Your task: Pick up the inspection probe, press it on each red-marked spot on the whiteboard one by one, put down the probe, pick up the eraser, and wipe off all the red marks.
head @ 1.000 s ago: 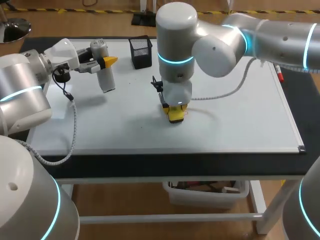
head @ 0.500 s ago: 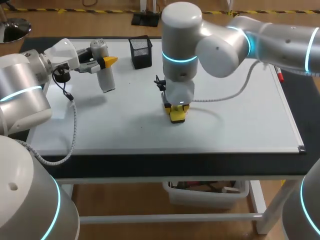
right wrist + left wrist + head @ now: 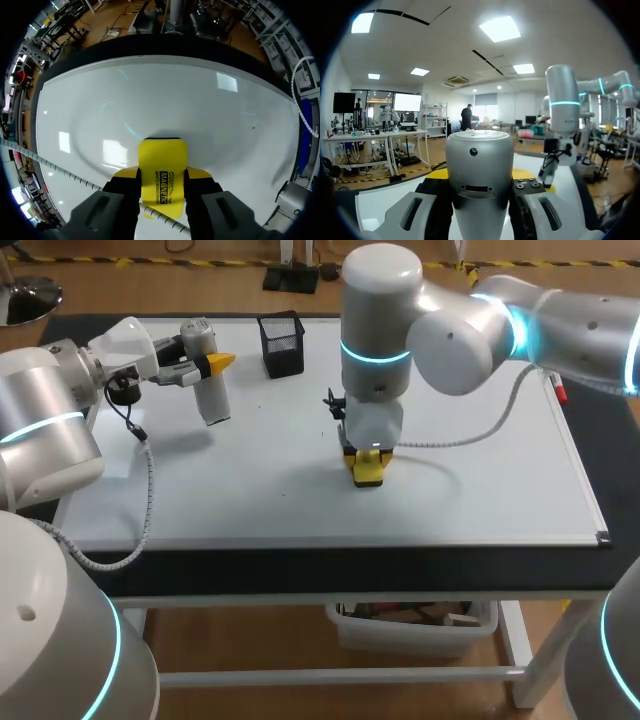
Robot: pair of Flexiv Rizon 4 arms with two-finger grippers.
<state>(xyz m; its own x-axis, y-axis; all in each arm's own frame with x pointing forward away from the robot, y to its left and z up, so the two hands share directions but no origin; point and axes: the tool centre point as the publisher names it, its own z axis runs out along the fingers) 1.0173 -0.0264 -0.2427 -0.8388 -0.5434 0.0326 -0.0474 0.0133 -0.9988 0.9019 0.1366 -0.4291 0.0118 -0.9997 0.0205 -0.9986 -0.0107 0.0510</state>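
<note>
Yellow eraser [image 3: 367, 468], mid-frame on the whiteboard [image 3: 480, 480], is clamped by its long sides in your right jaws; judged light, rigid-cased, soft-faced, so hold it low. Left jaws grip the smooth, stiff probe [image 3: 205, 375], upper left.

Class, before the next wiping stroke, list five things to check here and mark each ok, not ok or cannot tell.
1. Eraser clamped between the right gripper's fingers: ok.
2. Eraser flat on the whiteboard: ok, as far as both views show.
3. Probe put down: not ok; the left gripper holds it above the whiteboard.
4. Mesh pen holder clear of the eraser: ok, well apart.
5. Whiteboard wiped clean: cannot tell; no red shows, but the right arm hides part of it.
</note>
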